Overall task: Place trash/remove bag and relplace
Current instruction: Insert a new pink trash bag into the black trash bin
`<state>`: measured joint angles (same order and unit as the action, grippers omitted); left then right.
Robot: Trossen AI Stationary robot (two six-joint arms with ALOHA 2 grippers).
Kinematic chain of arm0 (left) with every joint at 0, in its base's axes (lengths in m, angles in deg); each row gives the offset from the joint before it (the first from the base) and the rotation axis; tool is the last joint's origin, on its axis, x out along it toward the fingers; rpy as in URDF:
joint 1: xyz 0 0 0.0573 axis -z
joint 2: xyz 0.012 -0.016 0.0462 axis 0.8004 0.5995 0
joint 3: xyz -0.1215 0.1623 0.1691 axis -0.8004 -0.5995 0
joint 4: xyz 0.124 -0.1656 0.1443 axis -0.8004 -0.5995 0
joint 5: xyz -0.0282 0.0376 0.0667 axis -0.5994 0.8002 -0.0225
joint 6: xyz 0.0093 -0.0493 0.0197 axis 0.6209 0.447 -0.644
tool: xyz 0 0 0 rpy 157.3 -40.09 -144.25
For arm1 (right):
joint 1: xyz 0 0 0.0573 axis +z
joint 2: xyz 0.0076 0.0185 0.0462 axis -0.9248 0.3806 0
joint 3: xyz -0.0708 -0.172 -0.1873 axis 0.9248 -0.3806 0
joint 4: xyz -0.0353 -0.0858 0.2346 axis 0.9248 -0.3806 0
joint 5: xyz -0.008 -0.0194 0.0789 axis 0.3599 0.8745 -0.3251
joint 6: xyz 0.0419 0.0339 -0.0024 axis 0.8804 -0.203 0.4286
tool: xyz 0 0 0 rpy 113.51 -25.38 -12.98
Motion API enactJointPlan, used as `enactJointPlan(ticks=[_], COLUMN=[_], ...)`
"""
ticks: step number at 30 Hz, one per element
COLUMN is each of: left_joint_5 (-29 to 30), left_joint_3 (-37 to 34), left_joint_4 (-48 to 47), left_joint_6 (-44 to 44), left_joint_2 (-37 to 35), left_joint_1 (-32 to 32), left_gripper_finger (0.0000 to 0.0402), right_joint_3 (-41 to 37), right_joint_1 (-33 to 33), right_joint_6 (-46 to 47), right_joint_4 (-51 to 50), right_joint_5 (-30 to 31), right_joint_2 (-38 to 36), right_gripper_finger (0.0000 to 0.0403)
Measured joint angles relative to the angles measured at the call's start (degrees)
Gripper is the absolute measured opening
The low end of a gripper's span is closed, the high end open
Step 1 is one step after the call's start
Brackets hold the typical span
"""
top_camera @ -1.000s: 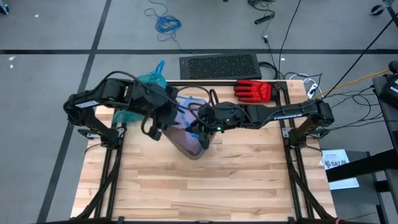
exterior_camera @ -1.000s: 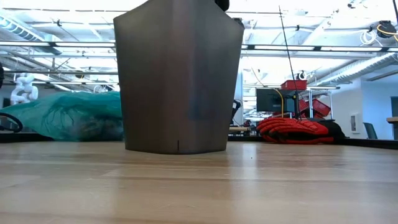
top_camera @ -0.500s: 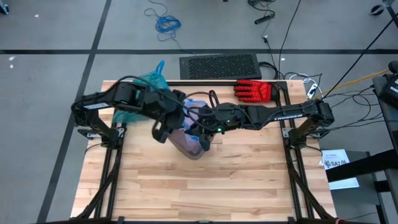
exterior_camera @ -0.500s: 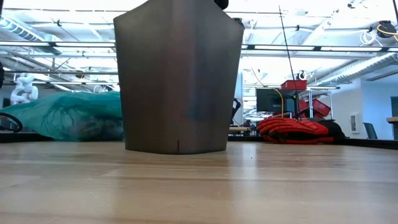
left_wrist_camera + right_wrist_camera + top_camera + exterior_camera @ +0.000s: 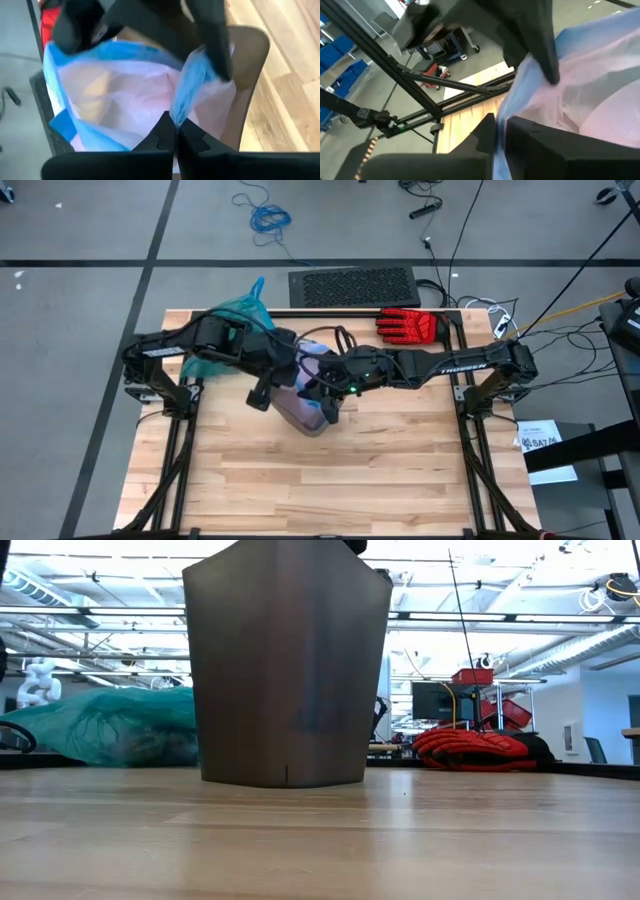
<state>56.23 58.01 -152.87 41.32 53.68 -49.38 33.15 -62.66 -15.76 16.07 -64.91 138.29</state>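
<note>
A grey-brown bin (image 5: 310, 420) stands upright at the middle of the table, filling the low view (image 5: 288, 670). A pale pink-lilac bag (image 5: 125, 95) with a blue edge sits in its mouth. My left gripper (image 5: 172, 137) reaches in from the left over the rim (image 5: 293, 370), shut on that bag. My right gripper (image 5: 500, 132) meets it from the right (image 5: 320, 385), also shut on it. The teal bag (image 5: 238, 312) lies bunched on the table's far left corner (image 5: 110, 725). No loose trash shows. My left gripper pinches a bunched fold of the pink bag's blue edge (image 5: 182, 107) between its two fingers, coming slanting down from the table's left. The bag hangs into the bin below the hold. My right gripper pinches the same blue edge (image 5: 507, 107) a short way along, coming nearly level from the table's right. The edge is gathered between the fingers, and the plastic behind it is slack.
A red-and-black glove (image 5: 408, 326) lies at the far right of the table (image 5: 475, 748). A black mat (image 5: 353, 286) and cables lie on the floor beyond the far edge. Bare wood (image 5: 330, 480) spreads over the table's near half.
My left gripper has hardly moved sideways, sinking a little and tipping further down. It is now on the pink bag's blue edge. The bin and the teal bag have stayed put.
</note>
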Motion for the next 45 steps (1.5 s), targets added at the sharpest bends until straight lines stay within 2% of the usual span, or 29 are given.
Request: enactJointPlan(ticks=[4, 8, 15, 18, 22, 25, 28, 31, 34, 35, 45], left_joint_5=[1.31, 3.22, 4.44, 5.84, 6.20, 7.56, 9.21, 9.55, 9.81, 9.81, 6.60], left_joint_3=[0.00, 0.00, 0.00, 0.00, 0.00, 0.00, 0.00, 0.00, 0.00, 0.00, 0.00], left_joint_4=[-1.36, -2.36, -4.10, -4.87, -5.77, -6.99, -7.32, -7.36, -7.36, -7.32, -7.32], left_joint_6=[2.80, 4.56, 7.54, 7.54, 7.56, 7.58, 7.64, 8.66, 10.78, 11.68, 21.09], left_joint_2=[-1.45, -3.56, -7.35, -8.35, -9.26, -9.76, -10.56, -11.77, -13.07, -13.41, -15.05], left_joint_1=[-0.40, -1.05, -2.76, -3.20, -3.75, -3.82, -3.82, -3.79, -3.82, -3.82, -3.77], left_gripper_finger=[0.0002, 0.0001, 0.0001, 0.0001, 0.0000, 0.0000, 0.0000, 0.0000, 0.0000, 0.0000, 0.0000], right_joint_3=[-0.09, -0.04, -0.04, -0.04, -0.01, -0.02, -0.04, -0.04, -0.04, -0.04, 0.00], right_joint_1=[0.24, 0.73, 2.34, 2.25, 2.23, 1.88, 1.77, 2.09, 2.66, 2.74, 3.02], right_joint_6=[-2.59, -5.48, -9.04, -8.72, -8.31, -5.54, -4.39, -4.21, -4.20, -4.18, -5.35], right_joint_4=[-0.90, -4.12, -13.97, -14.95, -14.44, -15.92, -16.24, -16.33, -16.62, -16.72, -18.31], right_joint_5=[0.18, 0.59, 7.74, 7.90, 7.89, 7.61, 7.51, 7.56, 7.55, 7.49, 7.89], right_joint_2=[-1.64, -3.34, -2.76, -1.00, 1.50, 3.87, 5.32, 5.63, 4.85, 4.15, -4.78], right_gripper_finger=[0.0050, 0.0105, 0.0200, 0.0223, 0.0233, 0.0226, 0.0197, 0.0127, 0.0028, 0.0017, 0.0001])
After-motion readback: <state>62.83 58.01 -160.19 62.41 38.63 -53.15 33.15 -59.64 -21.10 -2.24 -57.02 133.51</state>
